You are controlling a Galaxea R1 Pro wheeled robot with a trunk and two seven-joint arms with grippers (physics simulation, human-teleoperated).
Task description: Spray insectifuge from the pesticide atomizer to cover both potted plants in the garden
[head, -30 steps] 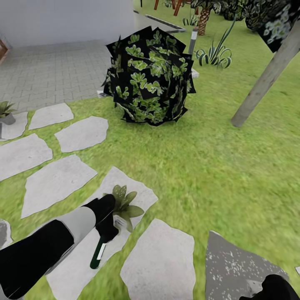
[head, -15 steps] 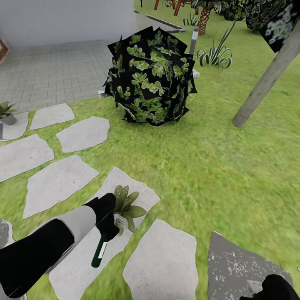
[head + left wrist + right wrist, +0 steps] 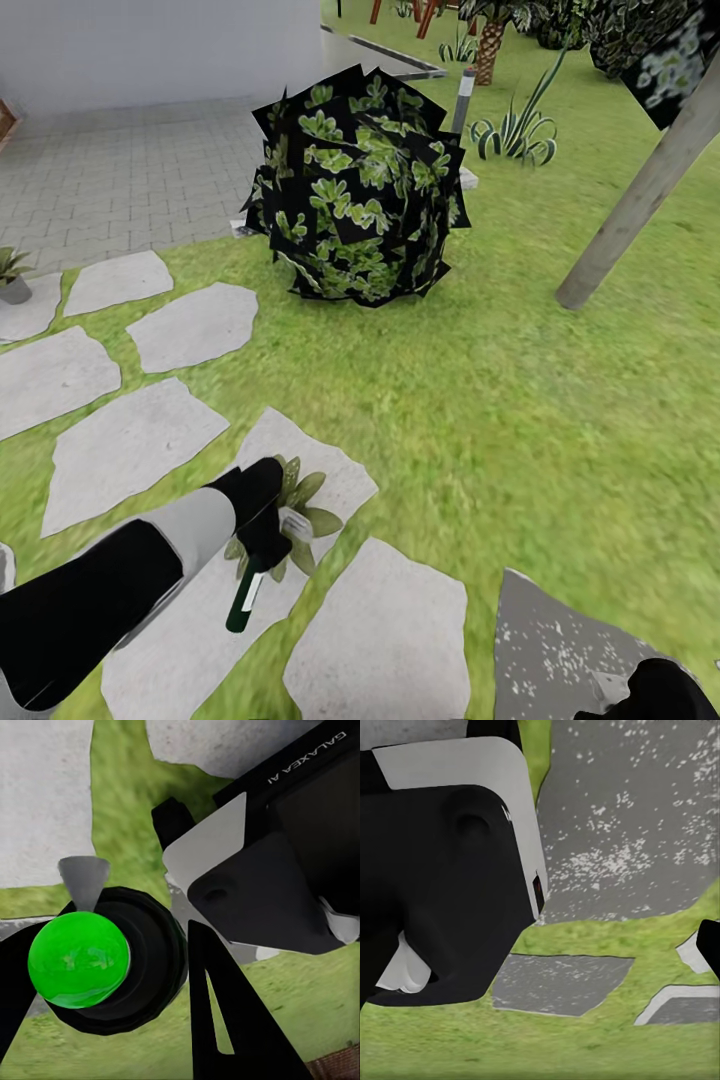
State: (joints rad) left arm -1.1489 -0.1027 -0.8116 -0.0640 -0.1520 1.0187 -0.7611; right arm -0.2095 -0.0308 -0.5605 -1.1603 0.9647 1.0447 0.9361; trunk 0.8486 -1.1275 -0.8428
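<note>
The pesticide atomizer [image 3: 245, 597] is hanging in the left gripper [image 3: 262, 548], whose fingers are clamped on its neck, trigger head against the near potted plant [image 3: 300, 510] on a stepping stone [image 3: 330, 475]. Over the last second the arm is easing further across the rosette, now covering more leaves, probably mid-spray on the first plant. The second potted plant [image 3: 12, 276] is waiting far left by the paving [image 3: 120, 185]. A big dark bush [image 3: 355, 185] and leaning post [image 3: 640, 185] are standing clear. The right gripper is open and empty.
</note>
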